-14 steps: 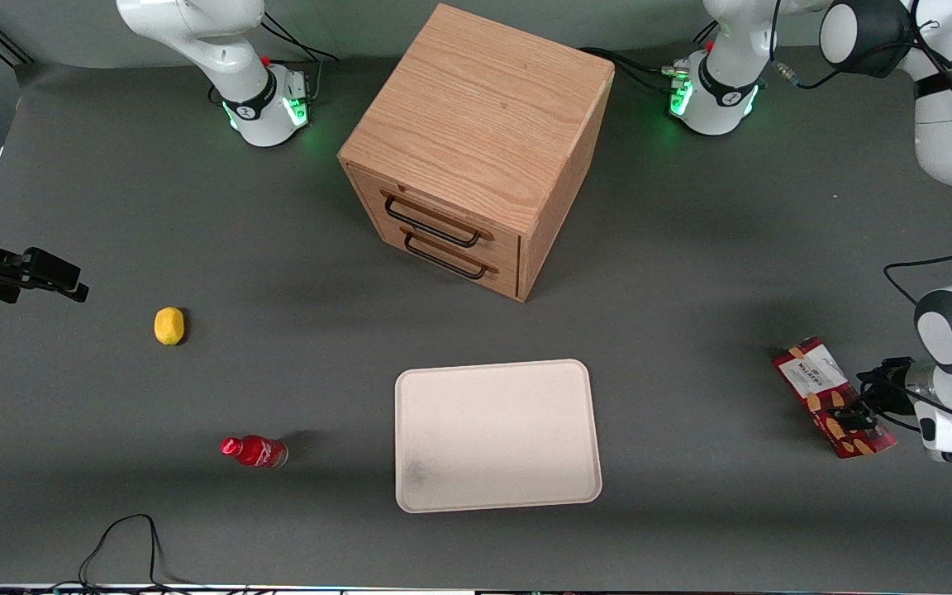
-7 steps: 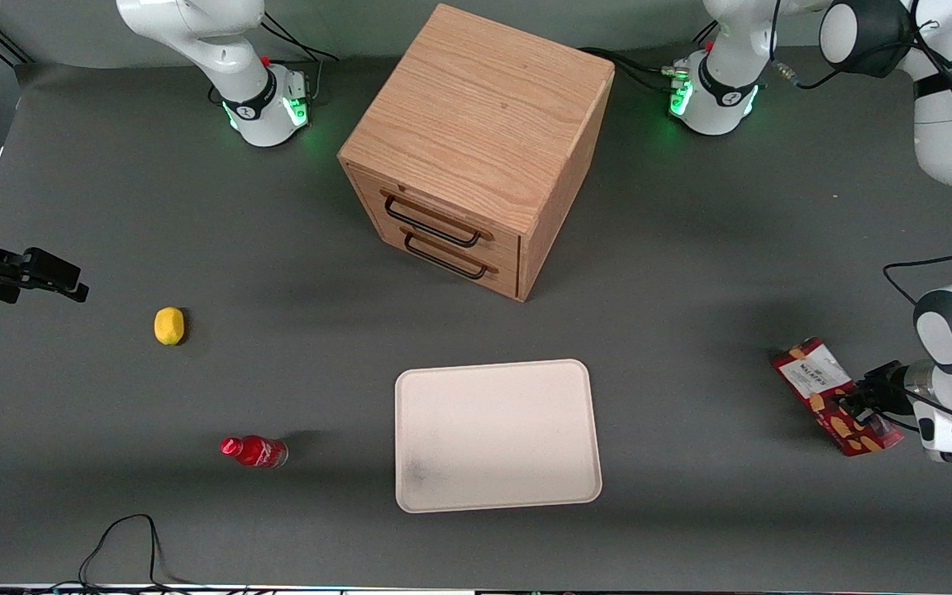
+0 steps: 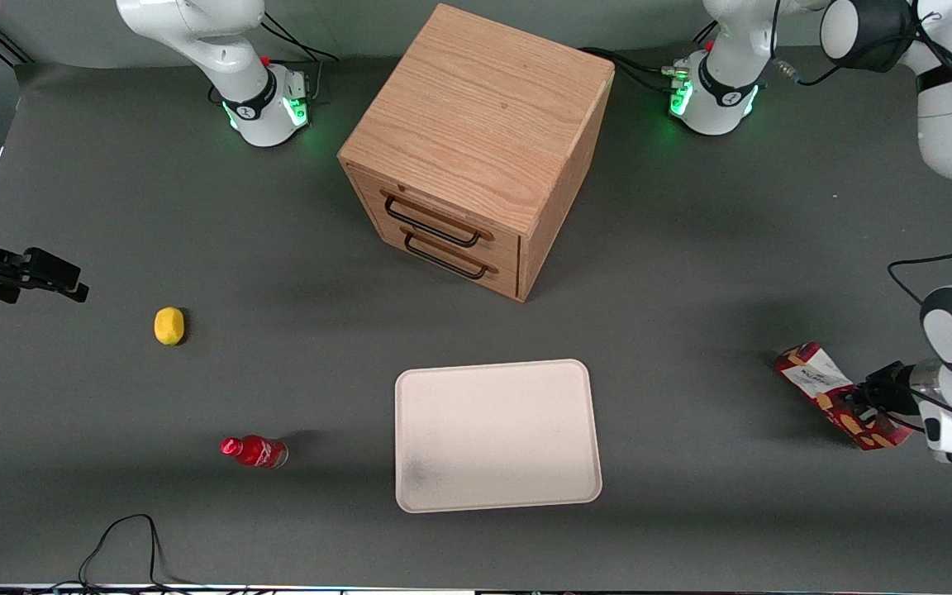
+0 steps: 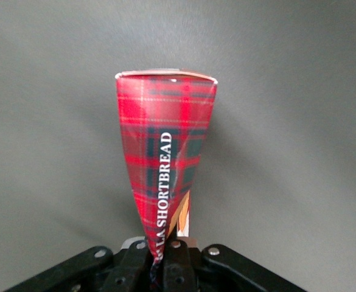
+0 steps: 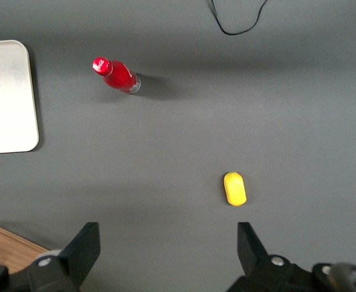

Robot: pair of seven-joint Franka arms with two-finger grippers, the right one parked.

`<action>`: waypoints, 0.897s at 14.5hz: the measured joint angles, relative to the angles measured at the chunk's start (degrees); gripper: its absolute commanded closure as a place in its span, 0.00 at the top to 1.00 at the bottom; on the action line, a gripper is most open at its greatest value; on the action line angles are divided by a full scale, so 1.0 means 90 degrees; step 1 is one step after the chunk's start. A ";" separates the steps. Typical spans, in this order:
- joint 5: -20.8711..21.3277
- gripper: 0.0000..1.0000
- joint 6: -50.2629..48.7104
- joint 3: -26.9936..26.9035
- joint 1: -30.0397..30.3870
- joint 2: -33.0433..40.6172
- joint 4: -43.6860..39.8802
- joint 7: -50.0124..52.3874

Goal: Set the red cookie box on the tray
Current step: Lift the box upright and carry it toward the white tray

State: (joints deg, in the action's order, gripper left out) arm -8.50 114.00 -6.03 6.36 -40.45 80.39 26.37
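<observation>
Plaid cardboard fills my wrist view: the box (image 4: 165,155) sticks straight out from my claw (image 4: 165,258), its long body running away from me, with its end flap farthest out and the words "SHORTBREAD" printed along the narrow side facing the camera. My fingers (image 4: 178,267) are closed tight on the box's long edge near its middle, one on each broad face, so only a thin slice of cardboard shows between them.

From the front, the claw (image 3: 871,402) sits at the working arm's end of the table, gripping the box (image 3: 830,392) across its middle to lower part. The box is tilted, its end with the white label panel pointing toward the drawer cabinet (image 3: 476,149) and the end with the cookie pictures nearer the front camera. It looks lifted off the grey table (image 3: 691,248) on at least one end (a shadow lies beneath it, though I cannot tell whether any corner touches).

The tray (image 3: 497,434) lies flat and bare near the table's middle, nearer the front camera than the cabinet, and well apart from the box and my claw. Toward the parked arm's end stand a small red bottle (image 3: 254,451) and a yellow lemon (image 3: 168,325), the lemon farther from the camera than the bottle.
</observation>
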 measured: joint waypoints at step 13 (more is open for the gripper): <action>0.0354 0.00 -0.4609 -0.0013 0.0006 0.2168 -0.2073 -0.0848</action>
State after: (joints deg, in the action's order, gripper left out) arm -5.31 72.52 -6.15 6.41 -20.94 61.73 18.74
